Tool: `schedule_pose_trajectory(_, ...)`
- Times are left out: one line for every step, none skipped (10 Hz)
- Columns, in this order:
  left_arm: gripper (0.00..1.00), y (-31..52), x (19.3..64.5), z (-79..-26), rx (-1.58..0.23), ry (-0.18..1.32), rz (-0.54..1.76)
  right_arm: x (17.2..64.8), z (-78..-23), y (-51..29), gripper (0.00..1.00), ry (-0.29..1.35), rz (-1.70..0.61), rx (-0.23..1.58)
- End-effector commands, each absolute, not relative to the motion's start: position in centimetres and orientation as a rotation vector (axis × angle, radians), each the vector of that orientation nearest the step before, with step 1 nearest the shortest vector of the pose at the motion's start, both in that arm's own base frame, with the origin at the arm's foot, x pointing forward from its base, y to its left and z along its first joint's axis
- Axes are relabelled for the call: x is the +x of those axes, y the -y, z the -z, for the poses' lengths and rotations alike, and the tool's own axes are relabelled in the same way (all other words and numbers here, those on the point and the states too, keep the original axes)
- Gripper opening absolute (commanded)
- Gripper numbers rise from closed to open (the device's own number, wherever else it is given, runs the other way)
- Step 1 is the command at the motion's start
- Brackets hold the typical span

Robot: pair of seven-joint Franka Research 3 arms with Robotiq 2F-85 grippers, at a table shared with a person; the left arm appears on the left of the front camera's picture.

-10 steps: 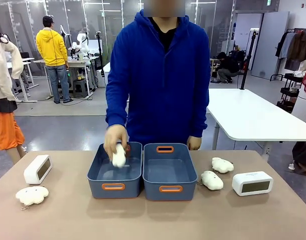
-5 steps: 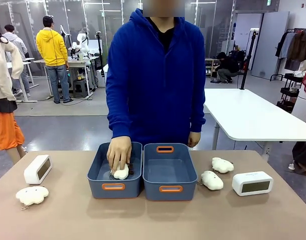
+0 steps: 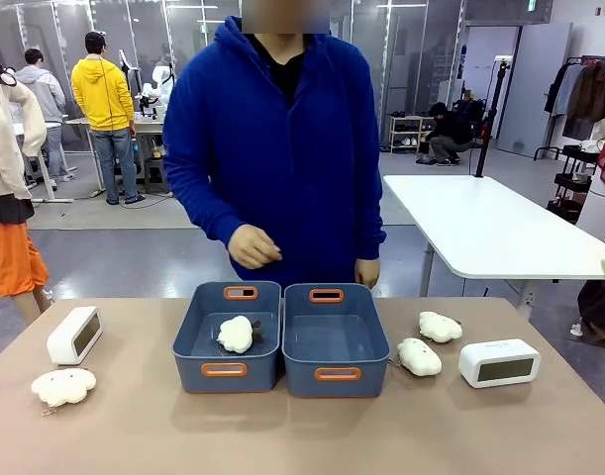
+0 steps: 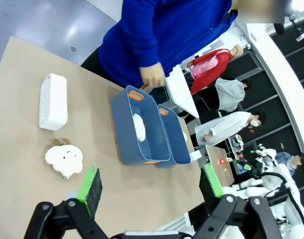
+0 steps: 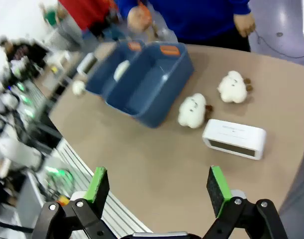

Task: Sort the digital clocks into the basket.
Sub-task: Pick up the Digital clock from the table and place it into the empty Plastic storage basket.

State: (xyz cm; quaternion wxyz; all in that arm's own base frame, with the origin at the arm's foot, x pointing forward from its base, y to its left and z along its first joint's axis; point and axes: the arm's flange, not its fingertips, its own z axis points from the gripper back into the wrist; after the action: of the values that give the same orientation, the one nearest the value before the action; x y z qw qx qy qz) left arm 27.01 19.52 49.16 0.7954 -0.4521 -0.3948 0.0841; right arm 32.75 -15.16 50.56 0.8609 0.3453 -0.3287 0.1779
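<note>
Two white digital clocks with dark screens lie on the table: one at the far left (image 3: 75,334) (image 4: 52,101), one at the far right (image 3: 499,362) (image 5: 234,139). Two look-alike slate-blue baskets stand side by side in the middle. The left basket (image 3: 198,371) (image 4: 123,124) holds a cream plush (image 3: 236,334); the right basket (image 3: 371,374) (image 5: 164,107) holds nothing. My left gripper (image 4: 151,183) hangs open high above the table's left end. Above the right end, over the clock there, my right gripper (image 5: 157,185) is open too. Neither holds anything.
Cream cloud plush toys lie at the front left (image 3: 62,386) (image 4: 63,158) and to the right of the baskets (image 3: 420,356) (image 3: 440,326). The person in a blue hoodie stands at the far side, one hand (image 3: 252,245) raised above the left basket.
The person's hand lowered a plush into the left basket, let it go and drew back up. The person shifted left. Clocks and left gripper have not moved; the right gripper has turned.
</note>
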Motion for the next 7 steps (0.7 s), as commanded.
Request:
schedule_pose_trajectory(1.0, -19.5, 27.2, -49.2, -0.986, 0.85, -0.171, 35.1, -50.6, 11.8, 1.0, 0.681, -0.695, 0.39)
schedule_pose_trajectory(1.0, -19.5, 27.2, -49.2, -0.986, 0.85, -0.171, 36.6, -50.6, 9.6, 1.0, 0.639, -0.811, 0.307)
schedule_pose_trajectory(1.0, -19.5, 27.2, -49.2, -0.986, 0.85, -0.171, 37.9, -49.7, 7.1, 1.0, 0.584, -0.932, 0.212)
schedule_pose_trajectory(1.0, -19.5, 27.2, -49.2, -0.986, 0.85, -0.171, 39.3, -48.5, 4.4, 1.0, 0.565, -1.064, 0.119)
schedule_pose_trajectory(1.0, -19.5, 27.2, -49.2, -0.986, 0.85, -0.171, 40.2, -47.3, 2.3, 1.0, 0.527, -1.163, 0.048)
schedule_pose_trajectory(1.0, -19.5, 27.2, -49.2, -0.986, 0.85, -0.171, 41.1, -46.3, 0.6, 1.0, 0.473, -1.25, -0.004)
schedule_pose_trajectory(1.0, -19.5, 27.2, -49.2, -0.986, 0.85, -0.171, 42.1, -45.5, -0.6, 1.0, 0.425, -1.307, -0.032)
